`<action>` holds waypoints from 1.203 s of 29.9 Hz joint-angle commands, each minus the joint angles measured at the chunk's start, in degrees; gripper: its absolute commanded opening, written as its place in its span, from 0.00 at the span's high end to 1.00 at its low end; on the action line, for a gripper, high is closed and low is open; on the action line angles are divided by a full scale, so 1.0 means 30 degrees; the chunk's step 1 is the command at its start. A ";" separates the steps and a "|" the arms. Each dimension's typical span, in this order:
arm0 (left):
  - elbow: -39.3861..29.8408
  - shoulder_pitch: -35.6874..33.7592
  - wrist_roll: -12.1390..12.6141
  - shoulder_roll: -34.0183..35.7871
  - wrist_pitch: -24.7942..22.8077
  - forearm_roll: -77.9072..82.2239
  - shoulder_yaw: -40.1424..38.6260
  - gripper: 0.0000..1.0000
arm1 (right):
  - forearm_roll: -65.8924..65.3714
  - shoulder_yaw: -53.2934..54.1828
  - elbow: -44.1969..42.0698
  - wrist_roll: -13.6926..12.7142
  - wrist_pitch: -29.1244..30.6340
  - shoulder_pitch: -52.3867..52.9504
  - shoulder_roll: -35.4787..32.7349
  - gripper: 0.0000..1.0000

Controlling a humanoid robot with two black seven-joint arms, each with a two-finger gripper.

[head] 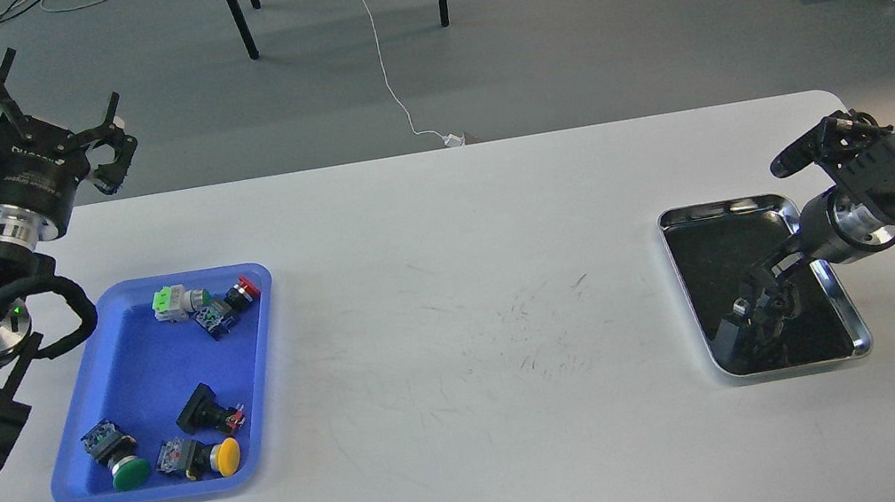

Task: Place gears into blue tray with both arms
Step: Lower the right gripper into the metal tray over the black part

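The blue tray (133, 373) lies at the table's left and holds several push-button switches with green, yellow and red caps. Beyond the tray's far left corner, my left gripper (34, 110) is raised above the table's back edge, its claws spread open and empty. At the right, my right gripper (758, 311) reaches down into the shiny steel tray (719, 206), close to its dark bottom. Its fingers merge with that dark surface, so their state is unclear. The gears cannot be made out against the tray's dark bottom.
The white table (469, 328) spans the view between the two trays. Behind it are grey floor, chair legs (237, 15) and a white cable (381, 55). The steel tray sits near the table's right edge.
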 commanded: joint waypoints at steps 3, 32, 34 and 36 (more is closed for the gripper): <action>0.0003 -0.0008 -0.0001 0.0145 -0.0016 0.0001 -0.0005 0.02 | -0.0019 0.0537 -0.0126 -0.0053 -0.0216 -0.0279 0.0017 0.64; 0.0003 -0.0183 -0.0001 0.0819 -0.0016 -0.0028 -0.0064 0.02 | 0.0070 0.1798 0.0577 -0.0228 -0.0363 0.0775 -0.0394 0.79; 0.0003 -0.0183 -0.0001 0.0848 -0.0016 -0.0028 -0.0064 0.02 | 0.0069 0.1827 0.0577 -0.0375 -0.0363 0.0775 -0.0394 0.79; 0.0003 -0.0183 -0.0001 0.0849 -0.0016 -0.0028 -0.0064 0.02 | 0.0069 0.1827 0.0636 -0.0376 -0.0334 0.0775 -0.0394 0.79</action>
